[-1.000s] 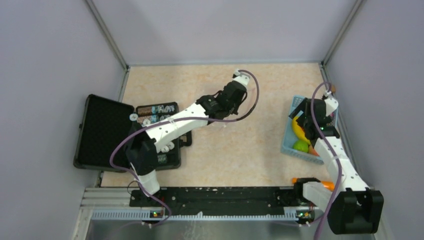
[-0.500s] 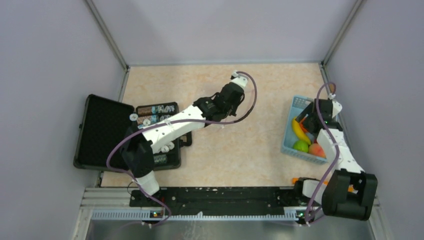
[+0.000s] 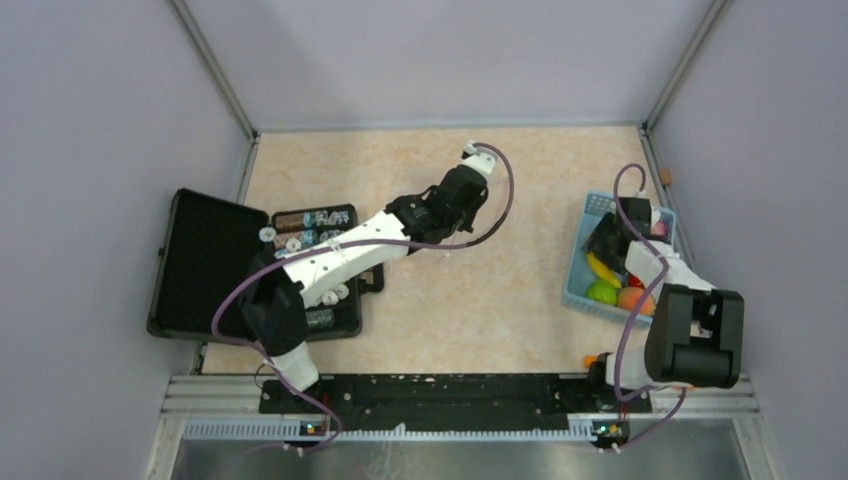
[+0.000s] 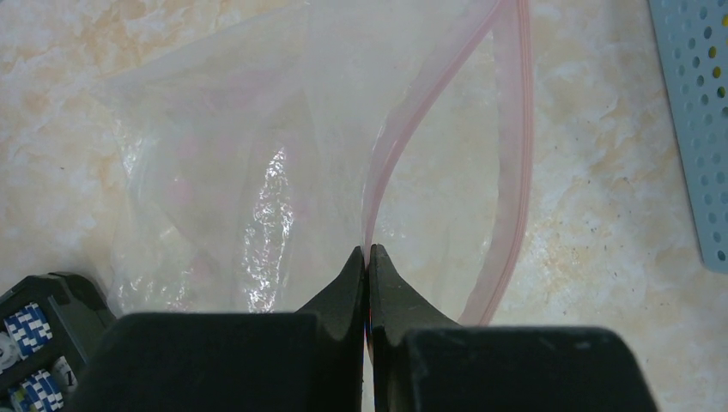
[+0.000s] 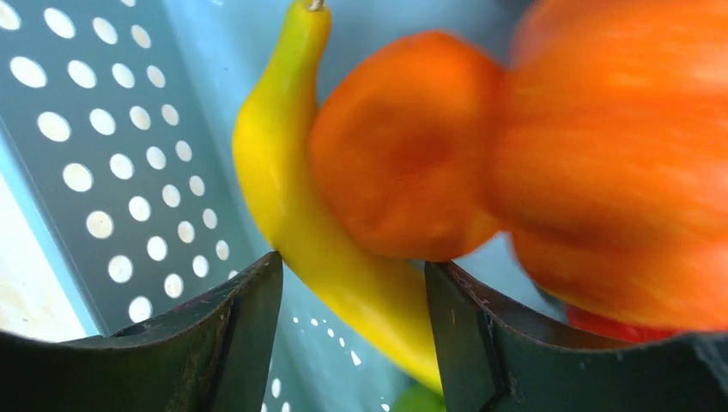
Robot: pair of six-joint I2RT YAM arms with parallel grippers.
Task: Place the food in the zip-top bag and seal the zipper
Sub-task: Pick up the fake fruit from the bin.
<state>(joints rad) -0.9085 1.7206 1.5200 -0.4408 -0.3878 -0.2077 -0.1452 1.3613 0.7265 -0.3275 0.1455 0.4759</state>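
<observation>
The zip-top bag (image 4: 257,154) lies clear and crinkly on the table, its mouth gaping. My left gripper (image 4: 367,253) is shut on one lip of the pinkish-red zipper (image 4: 519,129). The slider does not show. In the top view the left gripper (image 3: 462,190) hides the bag. My right gripper (image 5: 352,266) is open inside the light-blue basket (image 5: 103,129), its fingers on either side of the yellow banana (image 5: 292,172). An orange (image 5: 403,146) rests against the banana, with a blurred orange-pink fruit (image 5: 618,154) to its right. The top view shows the right gripper (image 3: 612,240), green apple (image 3: 601,292) and peach (image 3: 630,298).
An open black case (image 3: 210,262) with round tokens lies at the left, and its corner shows in the left wrist view (image 4: 34,318). The basket (image 3: 578,280) stands against the right wall, and its edge shows in the left wrist view (image 4: 695,129). Walls enclose the table.
My right arm has folded back and its gripper has moved down into the basket over the banana. The left arm has barely moved.
</observation>
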